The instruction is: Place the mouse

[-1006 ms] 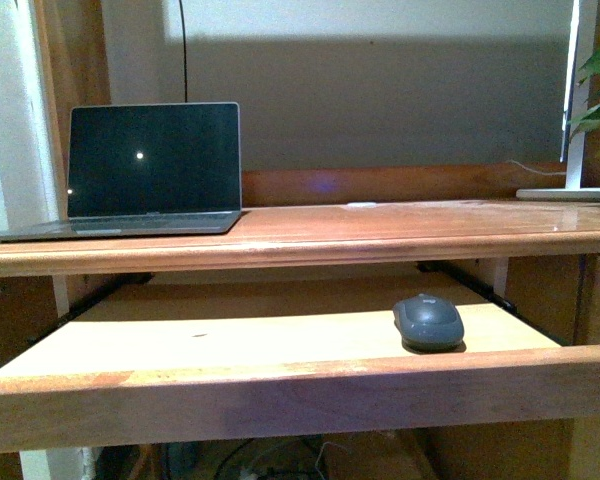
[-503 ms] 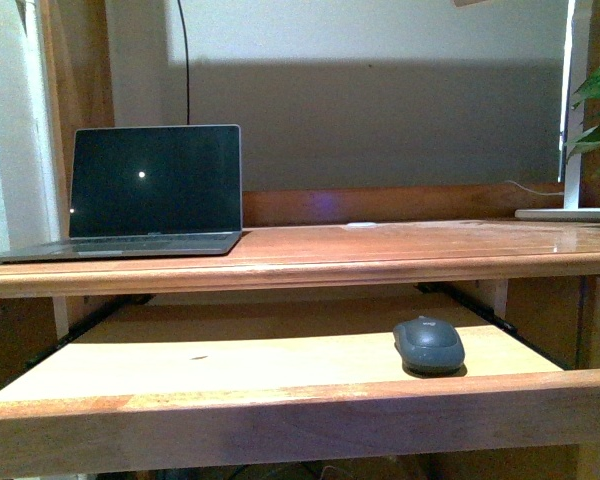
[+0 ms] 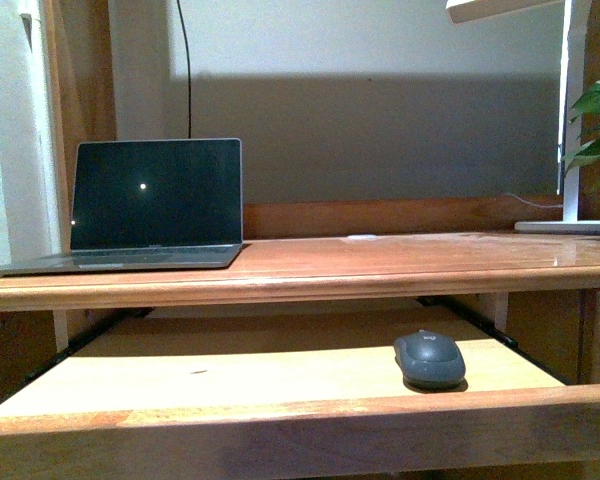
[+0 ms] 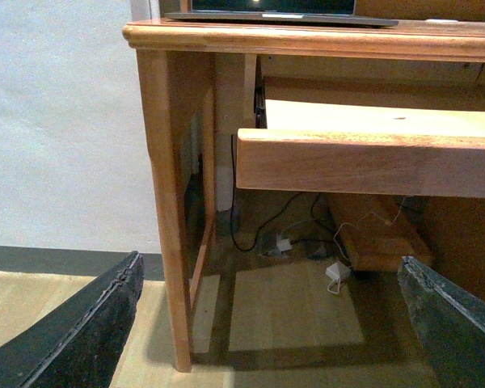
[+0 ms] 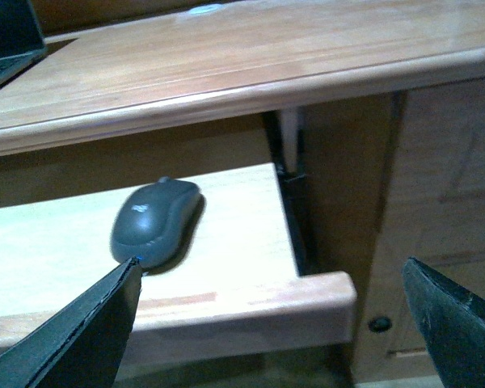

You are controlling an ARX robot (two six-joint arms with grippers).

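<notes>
The mouse (image 3: 430, 359), a small dark grey dome, lies on the pulled-out keyboard shelf (image 3: 230, 375), toward its right end behind the front lip. In the right wrist view the mouse (image 5: 156, 221) sits on the pale shelf board, beyond and to one side of my right gripper (image 5: 271, 323), which is open and empty below the shelf's corner. My left gripper (image 4: 271, 323) is open and empty too, by the desk's left leg (image 4: 168, 210). Neither gripper shows in the front view.
An open laptop (image 3: 150, 205) with a dark screen stands on the desk top (image 3: 380, 255) at the left. A white lamp base (image 3: 568, 226) and plant leaves (image 3: 595, 120) are at the right. Cables and adapters (image 4: 307, 250) lie on the floor under the desk.
The front view has risen: the desk top, laptop and shelf all sit lower in the picture and the shelf looks flatter. The mouse has stayed where it was on the shelf.
</notes>
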